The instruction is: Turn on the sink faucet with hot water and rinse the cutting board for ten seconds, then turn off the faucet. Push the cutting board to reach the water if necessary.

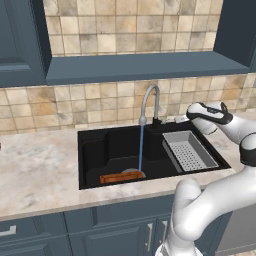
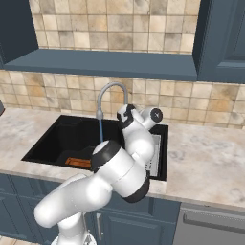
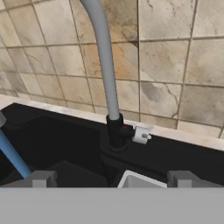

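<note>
Beige stone tiles back a pale marbled counter [image 1: 40, 170], and set into it is the large black rectangular sink [image 1: 95, 150] with rounded inner corners. From its rear edge rises the tall slim grey metal gooseneck sink faucet [image 1: 149, 100], on a dark base with a small pale side lever [image 3: 141, 134].

A thin straight light-blue stream of water [image 1: 141, 147] is falling from the spout, so the turning-on looks done. I cannot judge from here whether the lever sits on the hot side. The stream lands near the front of the basin, at the right end of the small flat orange-brown wooden cutting board [image 1: 119, 177], which lies on the basin floor along the front wall. It looks to me as if the water meets the board's end or just beside it; the base views are too coarse to be sure. A grey perforated drainer tray [image 1: 189, 152] fills the right part of the basin.

My gripper [image 3: 109, 180] hangs above that tray, facing the faucet base, with its two grey fingertips [image 3: 39, 179] spread well apart and nothing between them.

What is left, as I judge it: let the rinse run its time, nudge the board further under if needed, then close the lever.
</note>
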